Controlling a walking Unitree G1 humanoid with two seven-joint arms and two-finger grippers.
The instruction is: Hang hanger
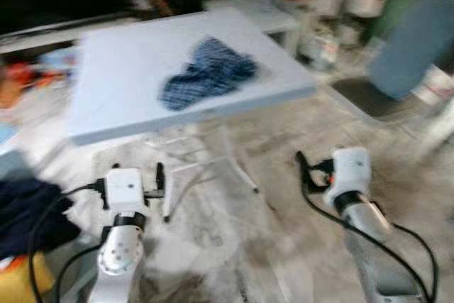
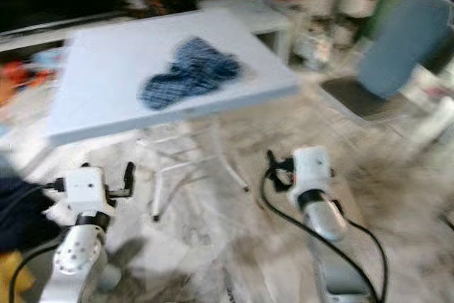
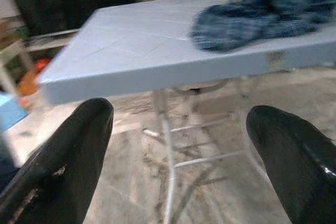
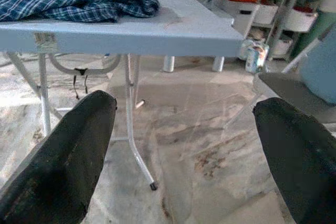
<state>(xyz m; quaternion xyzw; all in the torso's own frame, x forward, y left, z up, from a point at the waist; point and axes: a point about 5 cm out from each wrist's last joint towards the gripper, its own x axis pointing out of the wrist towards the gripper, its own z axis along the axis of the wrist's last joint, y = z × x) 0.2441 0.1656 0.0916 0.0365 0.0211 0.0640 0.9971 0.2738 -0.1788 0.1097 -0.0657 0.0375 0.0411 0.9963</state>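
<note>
Clearly the robot is only approaching: the head views are smeared with motion, and the big pale folding table (image 1: 128,83) ahead is the landmark for everything else. On the table's top, toward its near right part, lies a crumpled blue plaid shirt (image 1: 207,72); no hanger can be made out on or around the table, so where the task's thing sits I cannot tell, unless it is buried in that cloth. Off the table's right corner stands a blue-backed chair (image 1: 404,47), and behind the table runs a blurred clutter of shelves and bins. Near the table's left front, low at the picture's edge, sits a dark bundle of clothing (image 1: 28,214). Both arms are held low and forward in front of the table's near edge, well short of it, over the marbled floor (image 1: 234,246). The left gripper (image 3: 178,145) has its fingers spread wide and holds nothing, pointing at the table's edge and legs; the right gripper (image 4: 184,145) is likewise spread and empty, aimed under the table's right side. By my reckoning the next move calls for closing on the table and finding the hanger before either arm lifts.
</note>
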